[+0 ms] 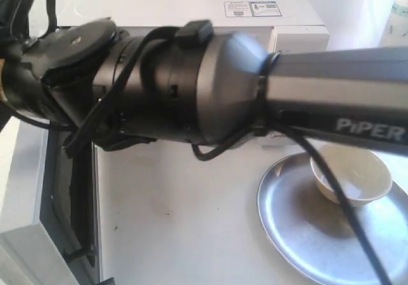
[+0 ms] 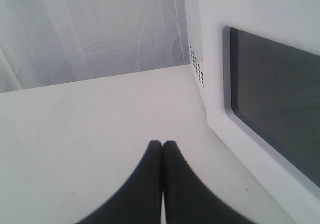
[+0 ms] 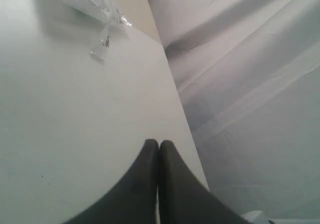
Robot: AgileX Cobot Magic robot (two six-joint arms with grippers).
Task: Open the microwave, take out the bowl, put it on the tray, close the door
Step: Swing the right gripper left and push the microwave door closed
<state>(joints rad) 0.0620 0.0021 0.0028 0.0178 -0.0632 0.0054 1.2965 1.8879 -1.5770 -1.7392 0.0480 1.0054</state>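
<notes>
Fingers [image 2: 150,184] press together, empty, on both grippers: left gripper [image 2: 162,144] hangs low beside the door [image 2: 270,98], right gripper [image 3: 158,143] above the table [image 3: 75,134] edge.

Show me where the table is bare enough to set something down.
The widest free patch is the table left of the tray. An arm hides its far part. More bare top lies beside the vented side of the microwave, ahead of the shut left hand. It is crowded at the tray's far side, where the bowl sits.
</notes>
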